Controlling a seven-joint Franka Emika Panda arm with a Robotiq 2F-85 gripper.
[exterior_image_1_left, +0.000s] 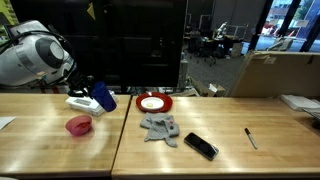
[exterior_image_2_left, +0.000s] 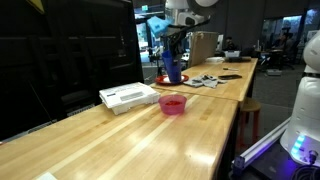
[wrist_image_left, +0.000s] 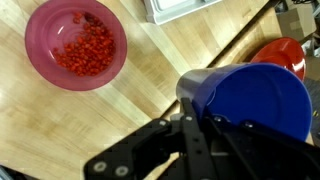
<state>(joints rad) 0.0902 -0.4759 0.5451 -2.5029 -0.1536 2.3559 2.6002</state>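
My gripper (wrist_image_left: 205, 125) is shut on the rim of a blue cup (wrist_image_left: 250, 95), which it holds tilted above the wooden table (wrist_image_left: 150, 70). The cup (exterior_image_1_left: 103, 97) hangs just right of a pink bowl (exterior_image_1_left: 79, 125) in an exterior view. From the wrist, that pink bowl (wrist_image_left: 76, 44) sits at the upper left and holds small red pieces. The cup (exterior_image_2_left: 172, 65) also shows under the arm, beyond the bowl (exterior_image_2_left: 172, 104), in an exterior view. The cup's inside shows from the wrist.
A white box (exterior_image_2_left: 128, 96) lies beside the bowl. A red plate (exterior_image_1_left: 154, 102), a grey cloth (exterior_image_1_left: 160, 127), a black phone (exterior_image_1_left: 200, 146) and a pen (exterior_image_1_left: 250, 137) lie further along the table. A cardboard box (exterior_image_1_left: 275, 72) stands behind.
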